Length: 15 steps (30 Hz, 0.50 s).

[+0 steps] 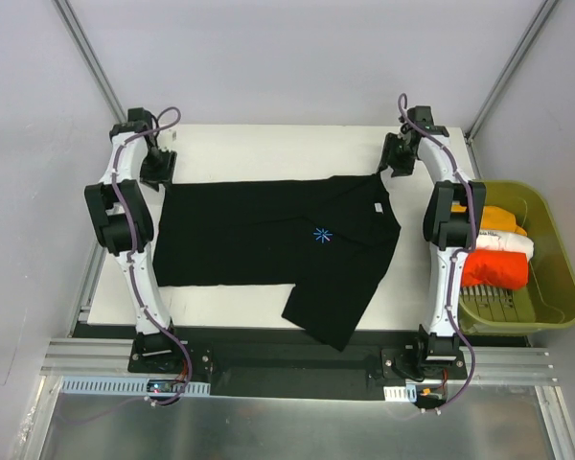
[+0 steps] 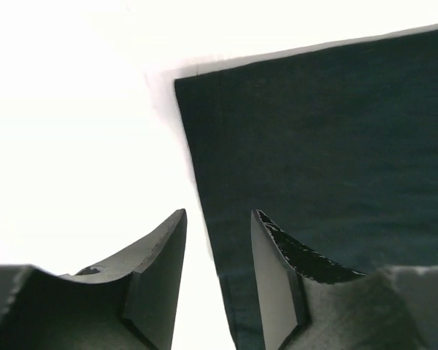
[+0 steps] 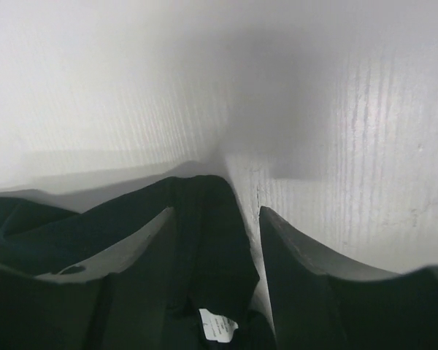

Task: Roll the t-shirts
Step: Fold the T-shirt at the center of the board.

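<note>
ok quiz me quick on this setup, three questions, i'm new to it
1. True or false: the black t-shirt lies inside the olive-green tub.
2. The small mark on the black t-shirt's chest is: A red, B blue, C yellow.
3. How many tees sit in the tub?
Key: 1 false, it is spread on the table; 2 B; 3 three: orange, white, red-orange.
</note>
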{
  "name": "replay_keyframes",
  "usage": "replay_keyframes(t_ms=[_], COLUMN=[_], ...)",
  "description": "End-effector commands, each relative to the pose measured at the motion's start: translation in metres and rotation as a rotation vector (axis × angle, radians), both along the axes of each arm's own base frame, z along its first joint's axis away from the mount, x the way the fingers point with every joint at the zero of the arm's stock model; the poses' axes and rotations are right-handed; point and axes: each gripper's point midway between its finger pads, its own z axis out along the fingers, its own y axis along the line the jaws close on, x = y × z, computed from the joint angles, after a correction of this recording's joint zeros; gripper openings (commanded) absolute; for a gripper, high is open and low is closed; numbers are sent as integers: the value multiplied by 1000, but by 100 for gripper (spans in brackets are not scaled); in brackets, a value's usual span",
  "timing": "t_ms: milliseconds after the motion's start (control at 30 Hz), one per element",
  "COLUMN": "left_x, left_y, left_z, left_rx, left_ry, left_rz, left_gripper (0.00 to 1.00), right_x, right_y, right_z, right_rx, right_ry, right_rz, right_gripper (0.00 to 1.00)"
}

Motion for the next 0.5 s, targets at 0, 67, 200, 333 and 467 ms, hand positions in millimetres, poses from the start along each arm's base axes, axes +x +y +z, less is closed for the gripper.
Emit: replay_keyframes(t_ms=[0, 67, 200, 333, 467], left_x=[14, 6, -20, -45, -65], left_y=[-20, -35, -79, -107, -119], left_z=[105, 115, 143, 147, 151], left_rx=[-88, -152, -322, -389, -416], left_ry=[-253, -259, -288, -261, -251], left_rz=[-2, -24, -121, -158, -173], left_gripper=[41, 42, 49, 59, 60], right_x=[-1, -18, -70, -126, -157], right_y=[-8, -3, 31, 68, 87], right_z=[109, 107, 96, 70, 42], right_rx=[-73, -88, -94, -47, -23], right_ry=[-230, -219, -160, -43, 54], right_rz=[77, 167, 435, 712, 811], right_gripper=[53, 55, 53, 53, 54])
